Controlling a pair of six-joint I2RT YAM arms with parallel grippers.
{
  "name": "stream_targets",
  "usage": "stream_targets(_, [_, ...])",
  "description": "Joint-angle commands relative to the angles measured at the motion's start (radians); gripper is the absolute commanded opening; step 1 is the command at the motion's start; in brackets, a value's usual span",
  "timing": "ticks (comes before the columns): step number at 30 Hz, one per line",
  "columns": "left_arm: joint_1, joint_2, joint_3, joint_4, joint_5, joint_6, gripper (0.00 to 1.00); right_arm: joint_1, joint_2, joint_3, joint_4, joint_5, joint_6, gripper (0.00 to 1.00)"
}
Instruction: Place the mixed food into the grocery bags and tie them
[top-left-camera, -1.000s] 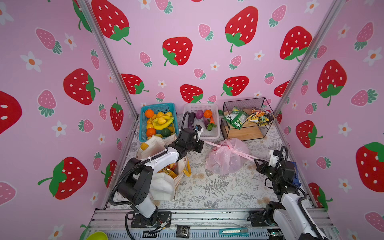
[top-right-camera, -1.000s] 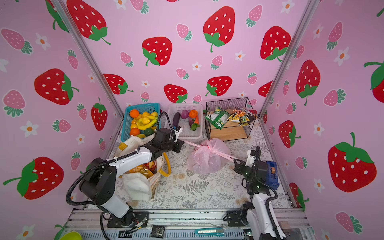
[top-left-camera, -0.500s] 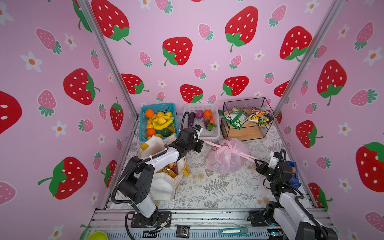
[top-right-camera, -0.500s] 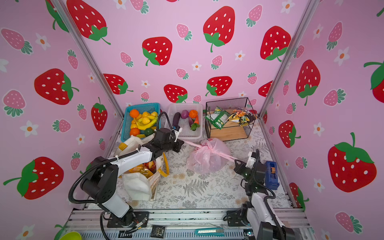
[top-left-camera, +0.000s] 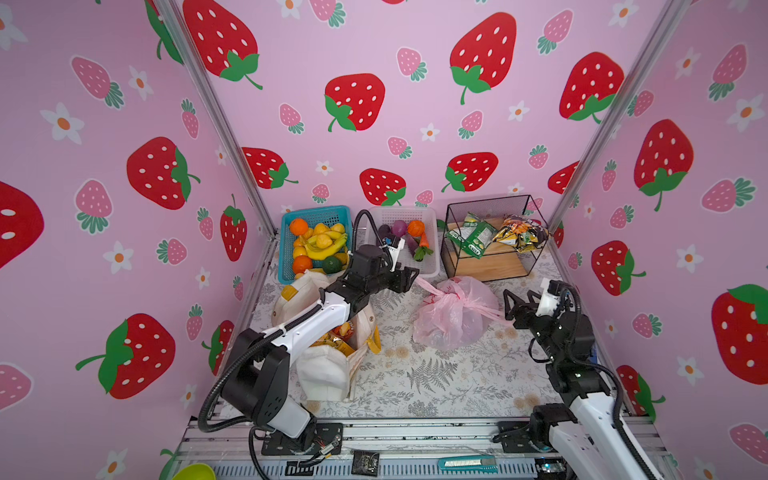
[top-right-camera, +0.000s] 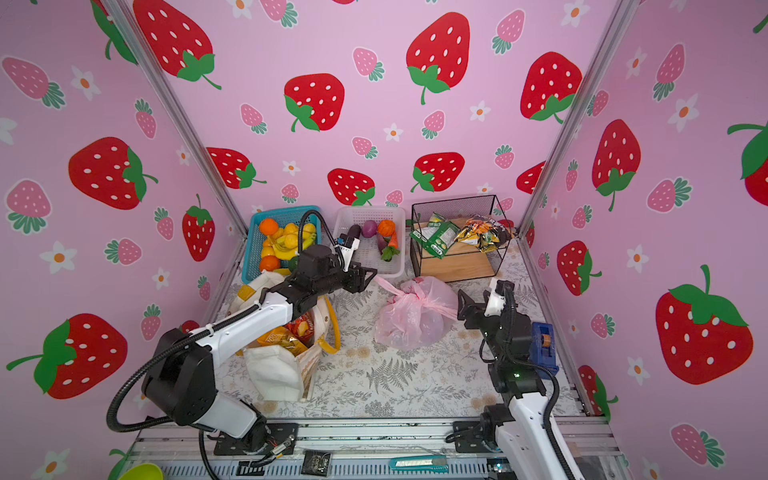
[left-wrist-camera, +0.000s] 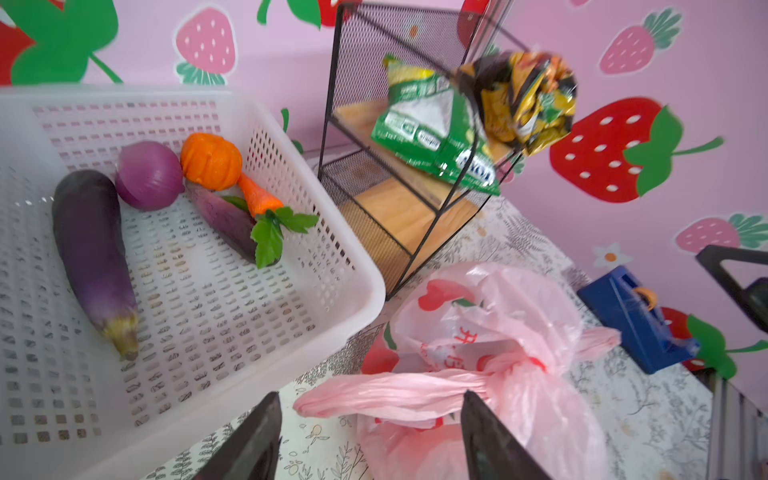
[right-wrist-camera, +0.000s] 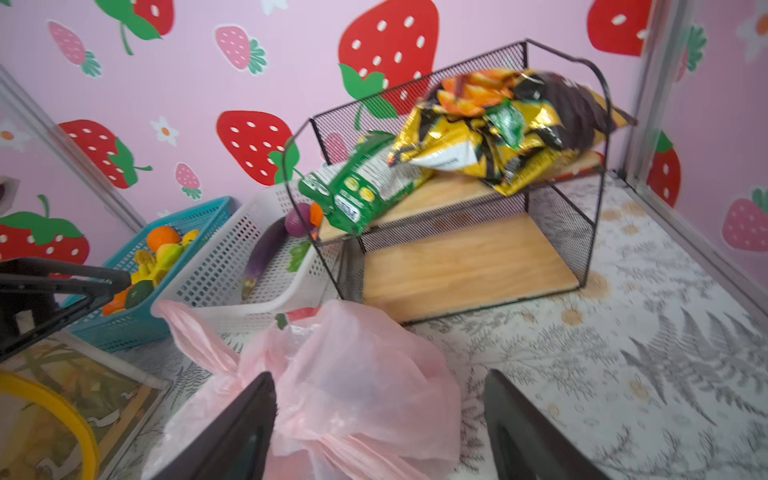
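Far left: one blue plastic lattice basket (top-left-camera: 328, 215) of fruit (top-left-camera: 320, 245). Near left, under the left arm (top-left-camera: 316, 320): one cream canvas tote (top-left-camera: 324, 374) with yellow straps (top-right-camera: 334, 332). It is open-mouthed, and crinkly red-orange and yellow snack packets (top-right-camera: 286, 332) show inside.

Left gripper (top-left-camera: 409, 276): jaws spread. Only the left wrist view shows a twisted pink handle (left-wrist-camera: 395, 390) lying between them, unclamped. That view also counts five toy vegetables in the one white perforated basket (left-wrist-camera: 332, 232): eggplant (left-wrist-camera: 93, 257), red onion (left-wrist-camera: 147, 174), orange pumpkin (left-wrist-camera: 212, 160), carrot (left-wrist-camera: 259, 195), purple root (left-wrist-camera: 224, 218).

Centre: one thin translucent pink bag (top-left-camera: 453, 320), knotted on top and lumpy, sits on the fern-print cloth (top-left-camera: 436, 374) between the two grippers.

Far right: one black wire-mesh rack (top-left-camera: 484, 208) with wooden shelves (top-left-camera: 494, 266) holds a green packet (top-left-camera: 471, 241) and crumpled yellow-black packets (top-left-camera: 519, 235), whose number cannot be told.

Right gripper (top-left-camera: 517, 296): jaws spread, just right of the bag, gripping nothing.

One blue tape dispenser (top-right-camera: 542, 345) shows plainly in a top view and in the left wrist view.
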Motion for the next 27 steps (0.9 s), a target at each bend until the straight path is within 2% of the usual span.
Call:
stream_targets(1, [-0.003, -0.057, -0.002, 0.035, -0.001, -0.043, 0.72, 0.117, 0.105, 0.075, -0.028, 0.06, -0.124, 0.81])
stream_targets(5, [-0.003, -0.111, -0.004, 0.048, 0.046, -0.097, 0.74, 0.341, 0.304, 0.222, -0.095, 0.213, -0.282, 0.89])
stream_targets(8, [-0.002, -0.154, 0.018, -0.025, 0.029, -0.101, 0.75, 0.413, 0.416, 0.313, -0.17, 0.268, -0.351, 0.94])
stream_targets(12, [-0.002, -0.231, -0.003, -0.096, -0.046, -0.134, 0.75, 0.42, 0.512, 0.389, -0.267, 0.224, -0.39, 1.0])
stream_targets(17, [-0.004, -0.339, -0.09, -0.081, -0.092, -0.172, 0.75, 0.42, 0.609, 0.434, -0.341, 0.188, -0.399, 1.0])
stream_targets(23, [-0.005, -0.401, -0.138, -0.11, -0.097, -0.191, 0.75, 0.413, 0.719, 0.487, -0.371, 0.318, -0.377, 1.0])
stream_targets(27, [-0.006, -0.448, -0.135, -0.222, -0.149, -0.204, 0.75, 0.379, 0.789, 0.485, -0.387, 0.296, -0.355, 0.98])
